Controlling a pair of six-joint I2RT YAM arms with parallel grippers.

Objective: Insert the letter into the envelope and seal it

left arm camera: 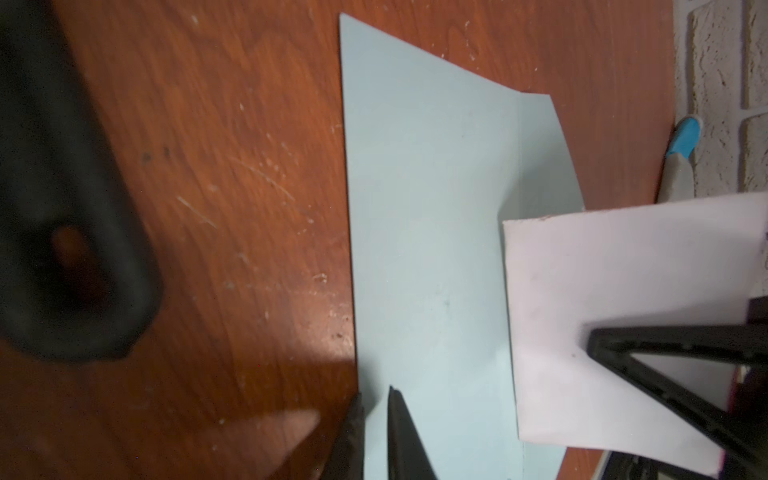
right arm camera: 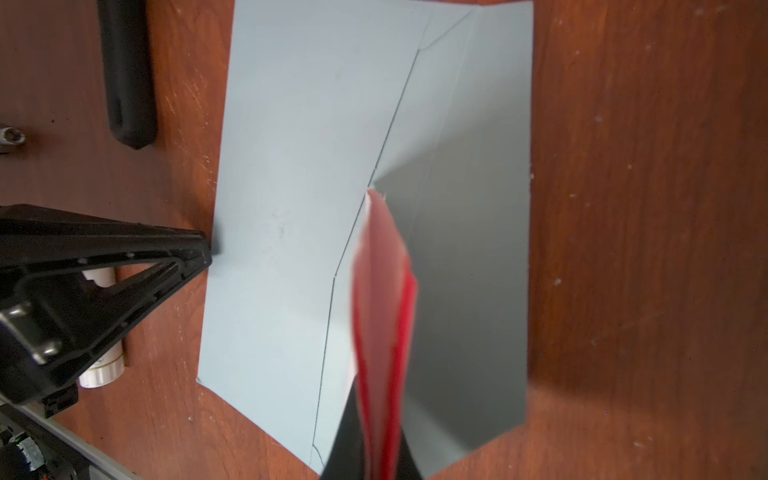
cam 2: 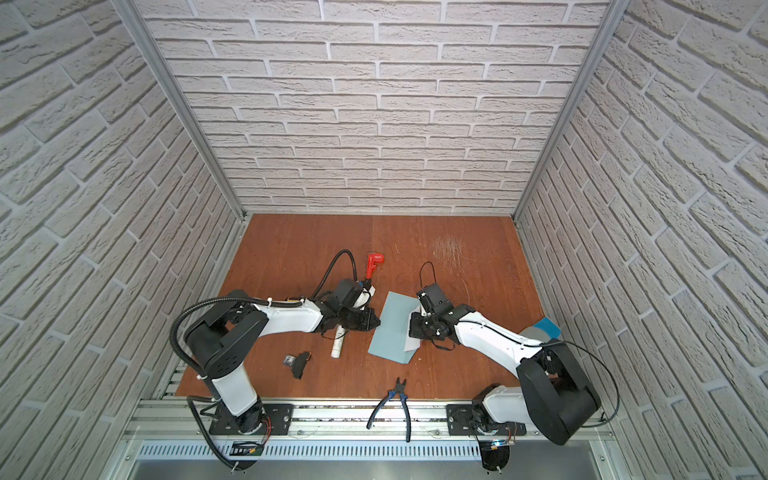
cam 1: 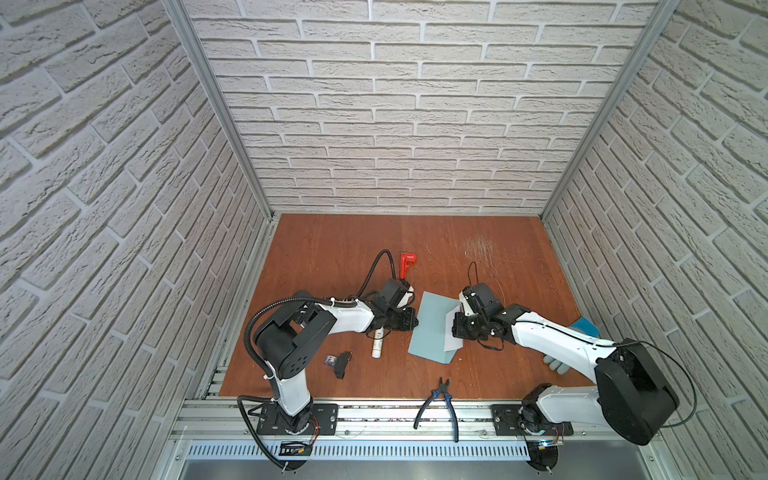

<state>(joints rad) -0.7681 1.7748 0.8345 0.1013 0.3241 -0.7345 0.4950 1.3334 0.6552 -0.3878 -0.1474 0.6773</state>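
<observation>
Letter: stiff white card, red edges seen only by the right wrist, clamped in right end effector, above the opened envelope, matte blue-grey paper. Left end effector at its edge, fingers narrowly apart; grip unclear.

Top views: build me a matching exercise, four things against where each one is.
Things:
1 letter
2 glue stick
3 pliers
4 red tool

Places:
A at the table's front edge, handles overhanging
B gripped in the right claw, above the envelope
C left of the envelope, far end hidden under the left claw
D farthest back on the table

Pairs: 1-B; 2-C; 3-A; 4-D
</observation>
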